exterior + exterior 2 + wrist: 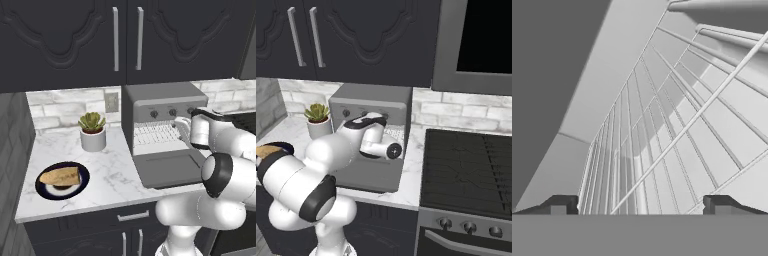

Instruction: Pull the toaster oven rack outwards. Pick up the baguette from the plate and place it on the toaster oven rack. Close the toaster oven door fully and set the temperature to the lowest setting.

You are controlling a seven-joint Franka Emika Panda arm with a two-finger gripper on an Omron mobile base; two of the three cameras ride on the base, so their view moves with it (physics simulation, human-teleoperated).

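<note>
Door (170,170) lies open; fingers (641,204) spread wide astride the rack (155,134) wires, gripping nothing. Baguette (61,176) sits on the plate (44,189); rack pull, loading, closing and temperature setting appear outstanding.

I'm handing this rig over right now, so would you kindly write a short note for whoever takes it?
Gripper: open, empty, at the mouth of the toaster oven, fingers either side of the rack's wires.
Door: folded down flat.
Rack: inside the oven, hardly out past its front.
Baguette: on the plate, left end of the counter, in front of the potted plant.
Done: door is open, the gripper has reached the rack.
Left: pull rack out, move baguette onto it, close door, turn temperature to lowest.
</note>
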